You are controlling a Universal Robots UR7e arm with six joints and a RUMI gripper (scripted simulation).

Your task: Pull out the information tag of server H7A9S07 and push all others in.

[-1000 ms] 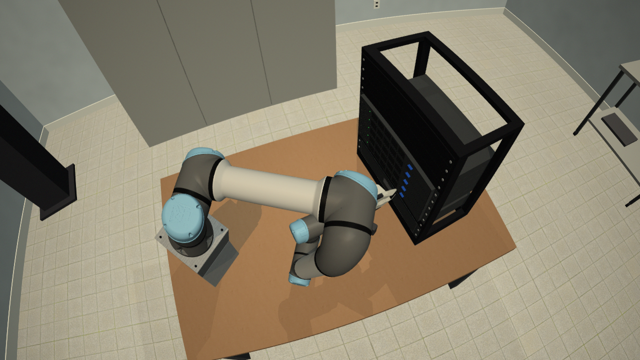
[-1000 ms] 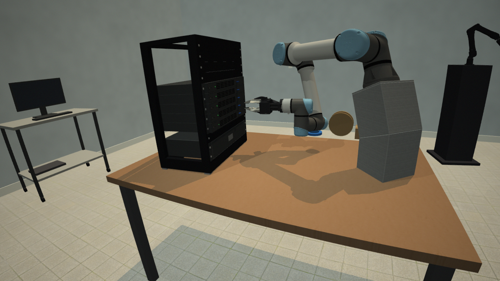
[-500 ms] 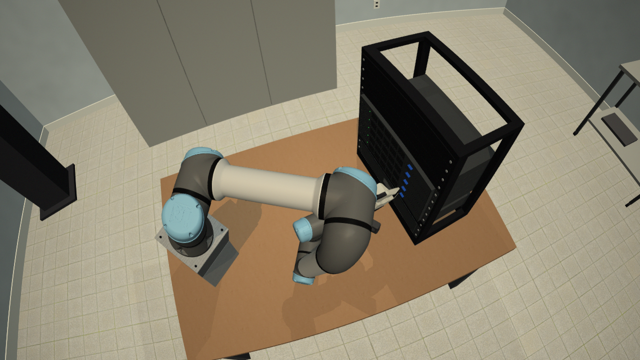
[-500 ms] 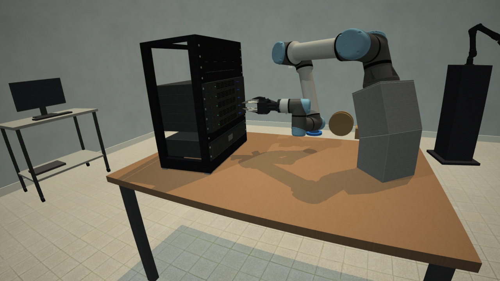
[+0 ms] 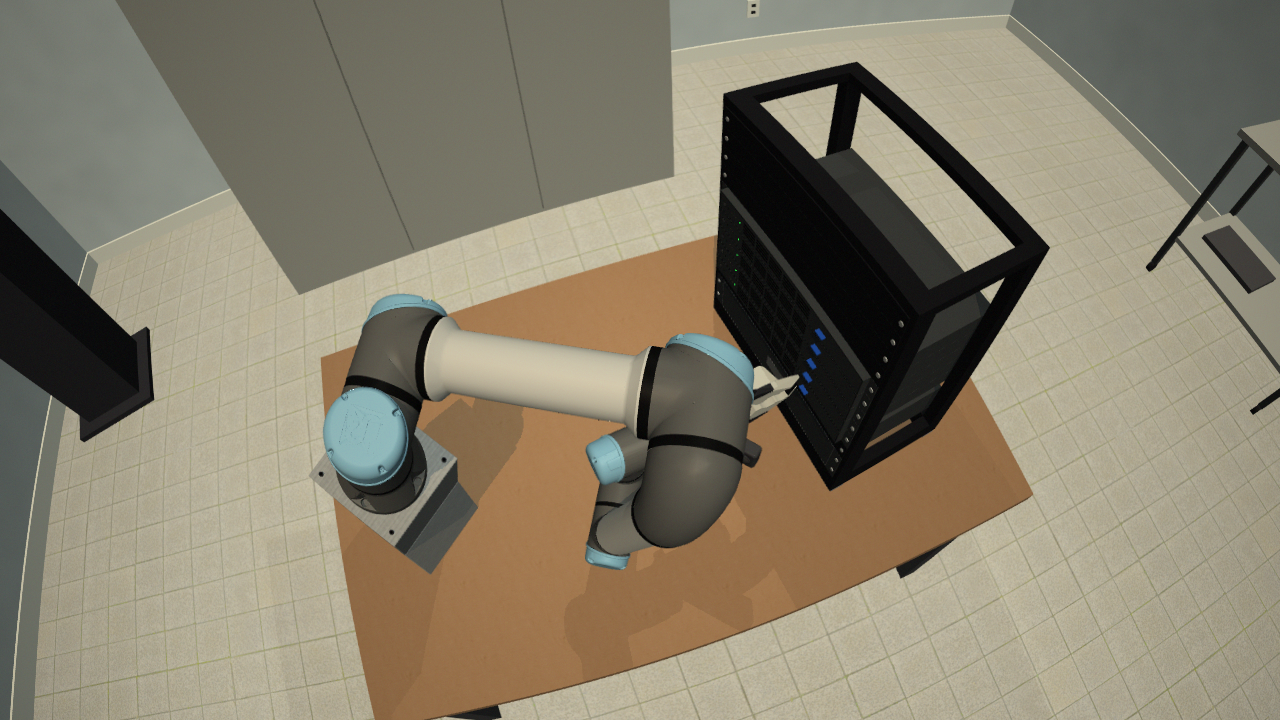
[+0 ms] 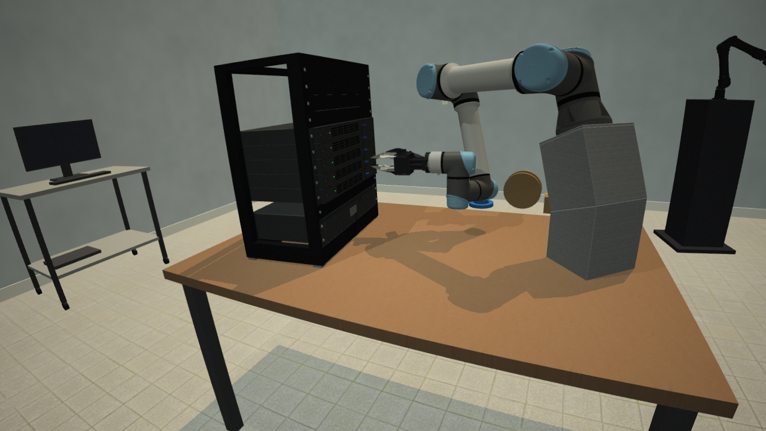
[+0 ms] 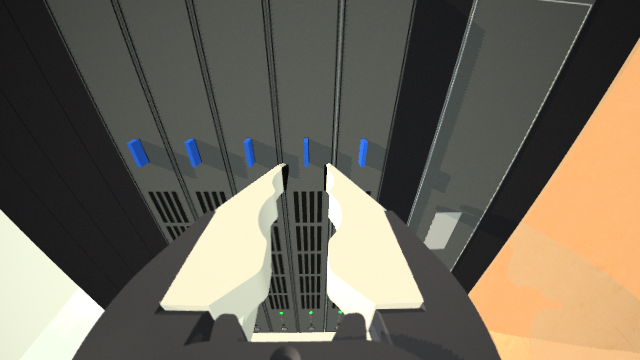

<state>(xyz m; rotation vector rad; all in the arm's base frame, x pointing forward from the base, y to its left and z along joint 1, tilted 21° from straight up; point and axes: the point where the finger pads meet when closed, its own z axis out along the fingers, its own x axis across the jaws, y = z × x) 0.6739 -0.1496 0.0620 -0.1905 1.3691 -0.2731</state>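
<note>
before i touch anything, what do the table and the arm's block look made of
Table: possibly wood or laminate, matte; the top is plain orange-brown.
Block: probably brushed metal, dull; grey with fine streaks.

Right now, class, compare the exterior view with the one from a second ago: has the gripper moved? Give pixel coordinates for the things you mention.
Yes. The gripper (image 5: 793, 390) (image 6: 376, 163) (image 7: 306, 166) has moved slightly toward the front of the rack (image 5: 926, 300) (image 6: 303, 160) (image 7: 50, 175), which stands in the same place.
</note>
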